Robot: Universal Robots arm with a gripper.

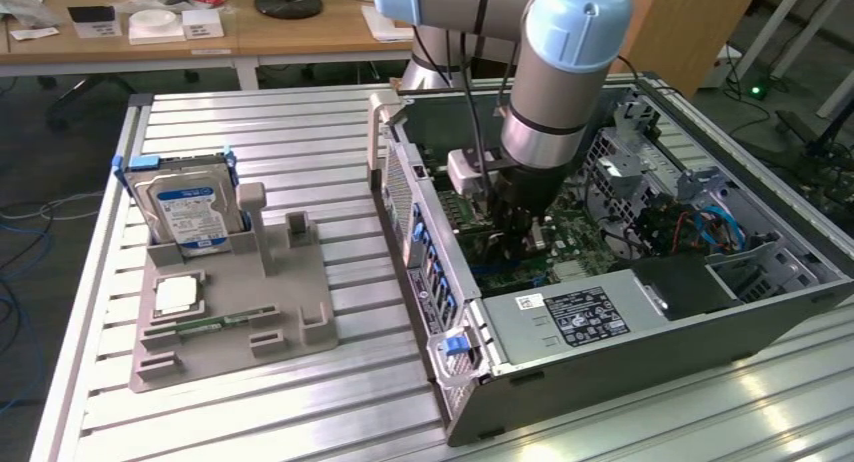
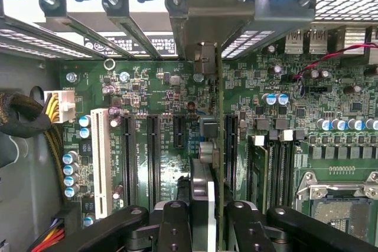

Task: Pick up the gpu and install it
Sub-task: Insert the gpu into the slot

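Wrist view, gpu (image 2: 208, 163) between jaws (edge-on)

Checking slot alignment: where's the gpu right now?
In the wrist view the gpu stands edge-on in the claw, over the motherboard among the black expansion slots, inside the open computer case.

Open computer case (image 1: 641, 312) lying on the slatted aluminium table (image 1: 267, 132), motherboard facing up. Arm (image 1: 567, 72) reaching down into the case, gripper (image 1: 514, 244) low over the motherboard, near the case's blue-clipped slot wall. Grey parts holder (image 1: 240, 312) well apart from the case, toward the exterior view's left, with a hard drive (image 1: 187, 210) upright in it and a small green memory stick (image 1: 214, 324) standing on its long edge.
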